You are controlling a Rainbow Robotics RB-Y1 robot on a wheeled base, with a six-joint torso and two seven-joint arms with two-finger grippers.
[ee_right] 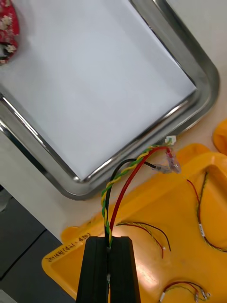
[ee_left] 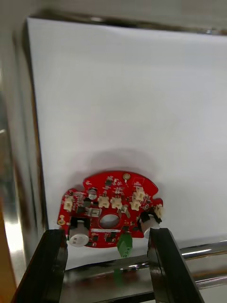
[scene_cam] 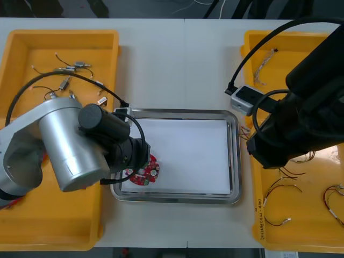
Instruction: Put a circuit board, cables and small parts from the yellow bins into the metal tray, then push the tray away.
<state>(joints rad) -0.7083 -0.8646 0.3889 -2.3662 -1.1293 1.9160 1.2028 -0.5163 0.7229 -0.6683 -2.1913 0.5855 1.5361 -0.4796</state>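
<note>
The right gripper (ee_right: 109,246) is over the yellow bin (scene_cam: 312,236) on the right side, close to the metal tray (scene_cam: 177,112). Its fingers are pressed together on a red and yellow cable (ee_right: 118,189). The cable runs straight out from the fingers, and its far end, with a little white plug (ee_right: 170,140), reaches the rim of the tray. So the tray is just past the end of the cable. The right arm is the one close by, and I think it only needs to go a little way over to bring the cable above the white inside.

The left gripper (ee_left: 109,234) is over the near left corner of the tray. Its fingers stand apart, one on each side of the round red circuit board (ee_left: 109,210). They are not holding it; it lies on the white floor.
</note>
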